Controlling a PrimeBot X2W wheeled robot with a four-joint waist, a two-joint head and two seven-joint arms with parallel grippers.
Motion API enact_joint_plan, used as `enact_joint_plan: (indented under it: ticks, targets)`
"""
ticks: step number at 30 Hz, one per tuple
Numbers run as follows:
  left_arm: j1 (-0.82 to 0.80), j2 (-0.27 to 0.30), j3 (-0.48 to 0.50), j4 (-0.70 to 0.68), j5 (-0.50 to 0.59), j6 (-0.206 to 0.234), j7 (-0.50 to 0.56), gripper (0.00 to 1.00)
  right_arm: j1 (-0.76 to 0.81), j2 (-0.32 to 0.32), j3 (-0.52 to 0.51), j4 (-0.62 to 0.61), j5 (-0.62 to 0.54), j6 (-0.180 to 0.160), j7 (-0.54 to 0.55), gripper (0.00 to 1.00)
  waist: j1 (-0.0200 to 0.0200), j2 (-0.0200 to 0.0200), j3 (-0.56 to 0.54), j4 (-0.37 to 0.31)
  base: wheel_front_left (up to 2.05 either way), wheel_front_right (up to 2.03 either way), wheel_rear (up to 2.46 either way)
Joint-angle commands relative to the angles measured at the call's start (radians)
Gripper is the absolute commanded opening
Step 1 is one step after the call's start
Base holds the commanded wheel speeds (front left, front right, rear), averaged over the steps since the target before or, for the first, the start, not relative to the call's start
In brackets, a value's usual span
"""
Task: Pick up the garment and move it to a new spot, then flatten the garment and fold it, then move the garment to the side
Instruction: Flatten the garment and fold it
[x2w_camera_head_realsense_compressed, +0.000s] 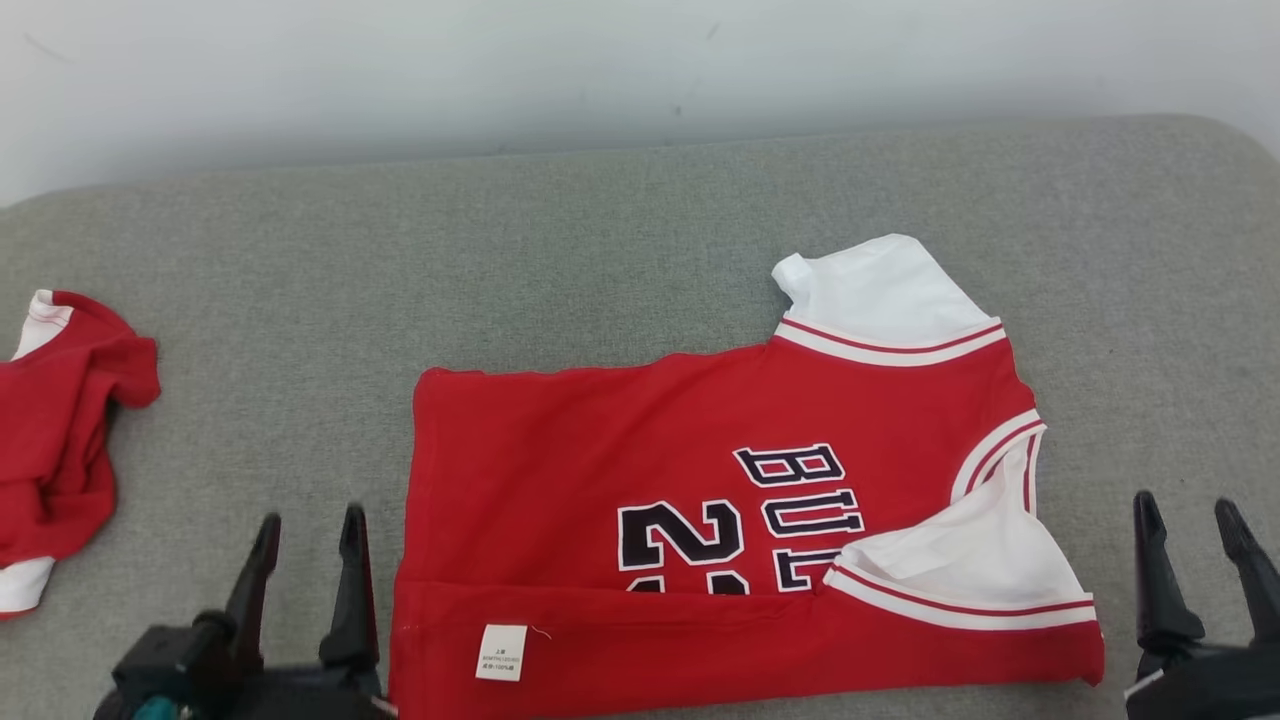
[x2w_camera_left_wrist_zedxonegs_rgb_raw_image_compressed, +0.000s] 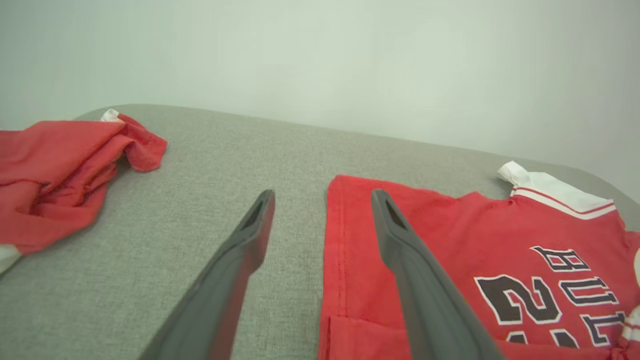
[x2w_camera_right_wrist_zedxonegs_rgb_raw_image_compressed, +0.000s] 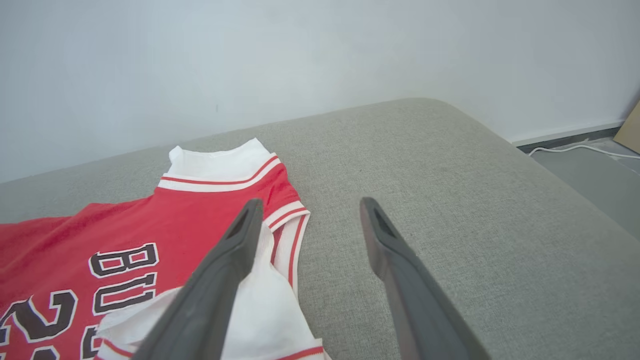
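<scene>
Both left tool (x2w_camera_head_realsense_compressed: 311, 517) and right tool (x2w_camera_head_realsense_compressed: 1184, 500) gape just outside the jersey (x2w_camera_head_realsense_compressed: 650, 430) edges.

Grey woven cushion (x2w_camera_head_realsense_compressed: 640, 230), bearing a red-and-white jersey (x2w_camera_head_realsense_compressed: 600, 450) flat at 5 o'clock, near edge folded over. Also bearing a crumpled red garment (x2w_camera_head_realsense_compressed: 60, 440) at 9 o'clock, well apart.

Bright, even, diffuse light; soft faint shadows beside the jersey (x2w_camera_head_realsense_compressed: 600, 470). Wrist views bow at edges; fingers (x2w_camera_left_wrist_zedxonegs_rgb_raw_image_compressed: 220, 300) soften toward 6 o'clock.
</scene>
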Motion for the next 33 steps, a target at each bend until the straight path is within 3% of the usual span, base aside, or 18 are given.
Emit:
enact_joint_plan:
  ticks: [1,7,10,20,29,33]
  targets:
    - [-0.013,-0.003,0.001,0.005,0.006,-0.005,-0.012,1.0,-0.006,0.001,0.002,-0.002,-0.005,-0.001,-0.009,1.0,0.0001,0.0,-0.006,0.007,0.0,0.0,0.0]
    - [-0.117,-0.02,0.007,0.083,0.041,-0.009,-0.093,1.0,-0.064,-0.013,0.067,0.006,-0.034,-0.001,-0.047,1.0,0.0001,0.0,-0.021,0.017,0.0,0.0,0.0]
    - [-0.131,-0.014,0.001,0.137,0.081,0.009,-0.122,1.0,-0.088,-0.042,0.176,0.022,-0.05,-0.001,-0.076,1.0,0.0001,0.0,-0.037,0.015,0.0,0.0,0.0]
    - [-0.033,0.011,-0.023,0.093,0.118,0.058,-0.092,1.0,-0.019,-0.028,0.207,-0.005,-0.057,-0.001,-0.079,1.0,0.0001,0.0,-0.078,0.009,0.0,0.0,0.0]
    - [-0.044,0.02,-0.035,0.085,0.112,0.052,-0.068,1.0,-0.009,-0.013,0.204,-0.017,-0.059,-0.001,-0.071,1.0,0.0001,0.0,-0.093,0.006,0.0,0.0,0.0]
    - [-0.1,0.023,-0.05,0.095,0.09,0.012,-0.045,1.0,-0.012,-0.012,0.203,-0.021,-0.058,-0.001,-0.071,1.0,0.0001,0.0,-0.084,0.003,0.0,0.0,0.0]
